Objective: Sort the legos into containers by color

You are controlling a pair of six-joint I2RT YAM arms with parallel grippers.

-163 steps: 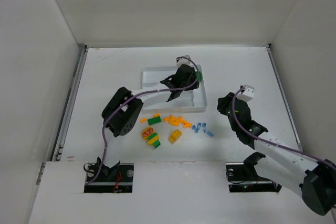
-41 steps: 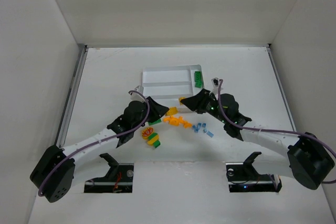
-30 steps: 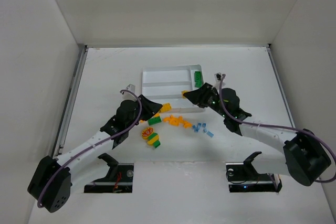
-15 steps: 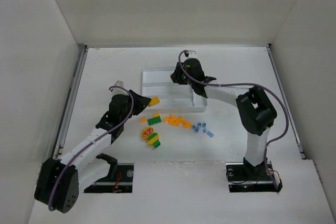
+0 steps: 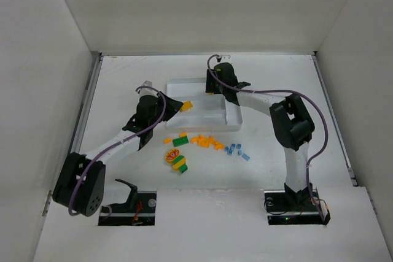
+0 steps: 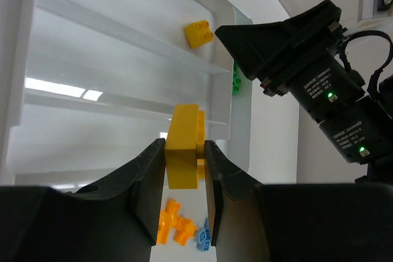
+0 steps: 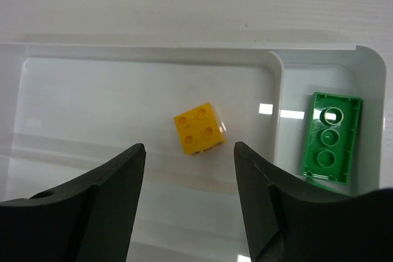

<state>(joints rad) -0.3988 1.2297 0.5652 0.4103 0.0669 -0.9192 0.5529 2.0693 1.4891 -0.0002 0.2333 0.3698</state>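
Risen from the pile [image 5: 206,142], my left gripper [image 6: 182,157] clamps a yellow brick [image 6: 184,127]. Its twin [image 6: 198,33] lies ahead — far compartment [image 6: 141,4].

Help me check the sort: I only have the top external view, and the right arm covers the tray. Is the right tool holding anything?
Observer: No. The right tool is open, and a square yellow brick lies loose in the tray's long section below it.
Operator: Anything in the narrow end section?
Observer: At least two green bricks, one lying flat.
Operator: How is the left tool gripping?
Observer: The left tool is shut on a second yellow brick, pinched on two opposite sides, above the tray.
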